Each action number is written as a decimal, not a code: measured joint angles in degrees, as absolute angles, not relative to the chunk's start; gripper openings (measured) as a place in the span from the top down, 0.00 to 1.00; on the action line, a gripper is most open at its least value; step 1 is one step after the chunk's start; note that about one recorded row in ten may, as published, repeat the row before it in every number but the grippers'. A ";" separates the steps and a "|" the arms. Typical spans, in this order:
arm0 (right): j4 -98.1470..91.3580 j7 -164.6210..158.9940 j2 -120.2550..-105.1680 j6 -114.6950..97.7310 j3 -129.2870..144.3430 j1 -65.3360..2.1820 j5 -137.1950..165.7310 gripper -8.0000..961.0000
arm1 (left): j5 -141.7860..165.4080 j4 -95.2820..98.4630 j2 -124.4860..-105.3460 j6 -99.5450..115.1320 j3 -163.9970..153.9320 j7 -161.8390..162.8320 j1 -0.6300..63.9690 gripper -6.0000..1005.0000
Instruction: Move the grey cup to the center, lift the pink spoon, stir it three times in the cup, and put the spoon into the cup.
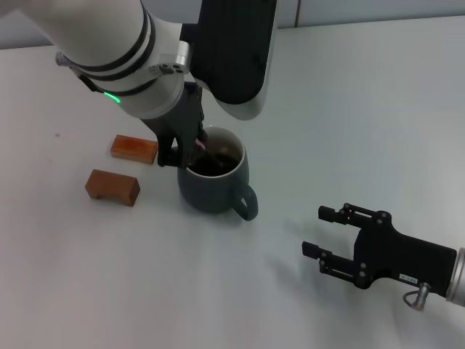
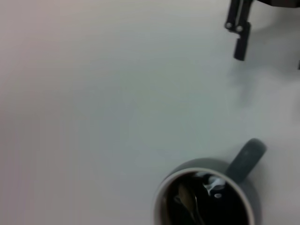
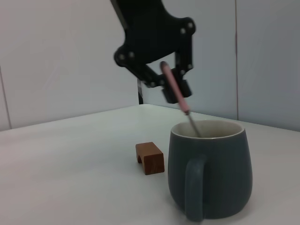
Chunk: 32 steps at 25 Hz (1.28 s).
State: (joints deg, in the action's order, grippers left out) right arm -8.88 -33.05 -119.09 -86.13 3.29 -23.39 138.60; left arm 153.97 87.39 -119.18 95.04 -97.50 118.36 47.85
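Above grey cup (image 1: 213,179), left gripper (image 3: 169,83) was clamped on pink spoon (image 3: 174,88): handle pinched between jaws, spoon tilted, metal neck running down past rim, bowl sunk in dark liquid. Cup stood mid-table, handle toward right gripper (image 1: 325,233), parked well apart, jaws spread, holding nothing. Two brown blocks (image 1: 112,186) beside cup.

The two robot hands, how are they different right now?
The left hand is over the grey cup, shut on the pink spoon, which dips into the cup; the right hand is open and holds nothing. The left hand points down; the right hand lies low and level beside the cup. Both are black.
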 joint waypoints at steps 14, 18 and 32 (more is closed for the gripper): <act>-8.88 -33.05 -119.18 -86.05 3.49 -23.56 138.68 0.31 | 154.16 86.55 -119.18 95.29 -97.80 119.13 46.99 0.87; -8.87 -33.05 -119.18 -86.07 3.52 -23.55 138.66 0.31 | 153.83 86.27 -119.18 94.06 -99.78 121.89 46.61 0.86; -8.88 -33.09 -119.19 -85.96 3.51 -23.56 138.63 0.31 | 137.20 88.04 -118.89 90.25 -91.58 117.92 42.74 0.70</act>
